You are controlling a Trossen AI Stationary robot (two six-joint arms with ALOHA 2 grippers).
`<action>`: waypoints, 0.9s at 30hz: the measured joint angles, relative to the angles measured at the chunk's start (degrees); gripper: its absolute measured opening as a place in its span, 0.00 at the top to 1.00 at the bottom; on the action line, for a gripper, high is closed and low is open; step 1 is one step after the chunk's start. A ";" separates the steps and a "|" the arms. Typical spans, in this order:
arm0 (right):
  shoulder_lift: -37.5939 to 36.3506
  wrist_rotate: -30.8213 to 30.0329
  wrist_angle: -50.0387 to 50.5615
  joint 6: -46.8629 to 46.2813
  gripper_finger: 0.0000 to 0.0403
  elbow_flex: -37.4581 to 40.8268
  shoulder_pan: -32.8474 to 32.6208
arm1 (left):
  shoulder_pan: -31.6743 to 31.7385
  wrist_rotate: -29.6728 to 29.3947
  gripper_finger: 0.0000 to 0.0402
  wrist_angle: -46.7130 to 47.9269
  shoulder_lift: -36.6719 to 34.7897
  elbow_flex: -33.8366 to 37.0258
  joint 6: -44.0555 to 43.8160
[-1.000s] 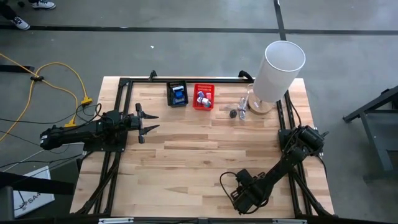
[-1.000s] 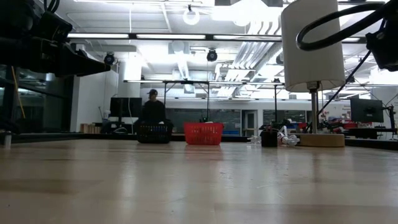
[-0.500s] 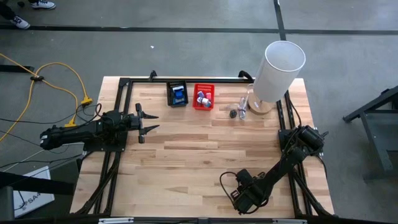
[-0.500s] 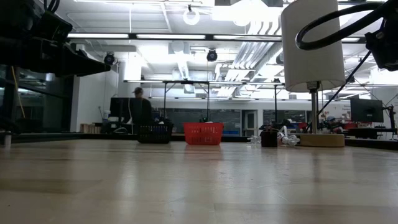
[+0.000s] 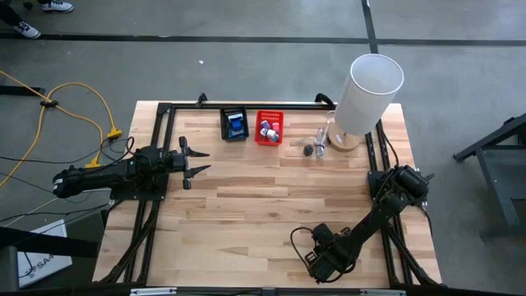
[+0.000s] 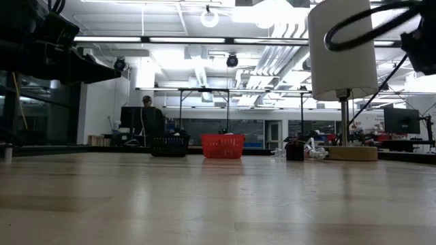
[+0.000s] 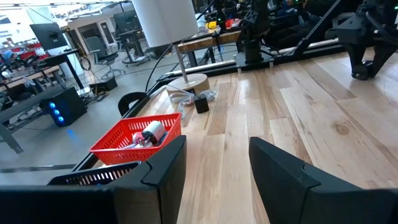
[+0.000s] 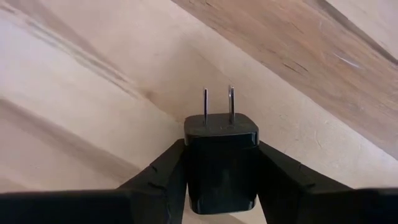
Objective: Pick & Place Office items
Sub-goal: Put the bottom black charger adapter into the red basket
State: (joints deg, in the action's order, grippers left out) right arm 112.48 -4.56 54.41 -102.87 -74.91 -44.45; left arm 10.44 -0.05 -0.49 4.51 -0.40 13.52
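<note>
gripping black plug adapter (image 8: 221, 162) in right claw (image 8: 221, 180) | left claw (image 7: 214, 165) released, empty

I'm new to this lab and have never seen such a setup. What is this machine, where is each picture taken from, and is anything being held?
It is a robot with two dark arms at a wooden table. One picture looks straight down, one looks level across the tabletop, and two come from cameras on the wrists.

At the table's far edge stand a black basket and a red basket, both with small items inside, beside a tall white cylinder on a round base. A few loose items lie near that base.

The left gripper hovers above the table's left side, its jaws open and holding nothing. The right gripper, low at the near edge, has its jaws shut on a black plug adapter, whose two metal prongs point away from it.
</note>
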 joint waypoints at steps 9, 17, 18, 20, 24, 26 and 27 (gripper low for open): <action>-2.31 -1.04 -1.82 4.01 0.64 -0.15 1.38 | -0.02 0.00 0.58 0.00 0.00 0.00 -0.02; -5.19 -4.31 -3.05 9.71 0.64 -0.17 4.09 | 0.00 0.00 0.58 0.00 0.00 0.00 0.00; -5.39 -4.43 -3.18 10.65 0.65 -0.17 4.65 | -0.01 0.00 0.58 0.00 -0.01 0.00 -0.01; -5.59 -4.39 -3.53 13.04 0.65 -0.17 6.30 | -0.02 0.00 0.58 0.00 -0.02 0.00 0.00; -5.56 -4.39 -5.08 18.66 0.65 -0.19 9.68 | -0.02 0.00 0.58 0.00 0.00 0.00 0.00; -5.58 -4.39 -5.73 21.65 0.65 -0.20 11.55 | 0.00 0.00 0.58 0.00 0.00 0.00 -0.02; -5.72 -4.53 -5.98 23.13 0.65 -0.20 12.43 | 0.00 0.00 0.58 0.00 0.00 0.00 0.00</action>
State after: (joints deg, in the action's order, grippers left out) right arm 106.76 -9.09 48.42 -79.74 -75.11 -32.01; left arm 10.43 -0.05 -0.49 4.51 -0.40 13.52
